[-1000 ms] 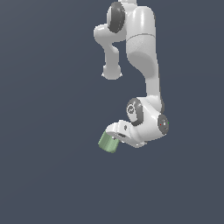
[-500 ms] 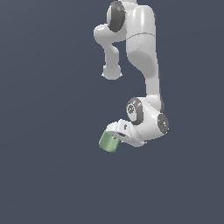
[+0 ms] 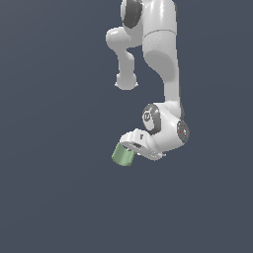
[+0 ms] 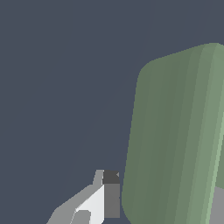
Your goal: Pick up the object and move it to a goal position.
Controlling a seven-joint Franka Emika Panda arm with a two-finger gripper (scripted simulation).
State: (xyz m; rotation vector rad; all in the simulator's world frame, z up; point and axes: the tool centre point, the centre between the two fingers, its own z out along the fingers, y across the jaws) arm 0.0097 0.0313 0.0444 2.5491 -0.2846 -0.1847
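Against dark grey backdrop, one end effector (image 3: 129, 149) grips one green block (image 3: 122, 154).

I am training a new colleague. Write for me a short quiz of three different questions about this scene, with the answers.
1. True or false: the pale green block sits at the gripper, at the arm's lower end.
2. Multiple choice: in the wrist view, the block is (A) absent, (B) small and far away, (C) large and close.
3. Fill in: in the wrist view one dark pad of the fingers shows beside the block, with a thin ____ between them.

Key: 1 true; 2 C; 3 gap.
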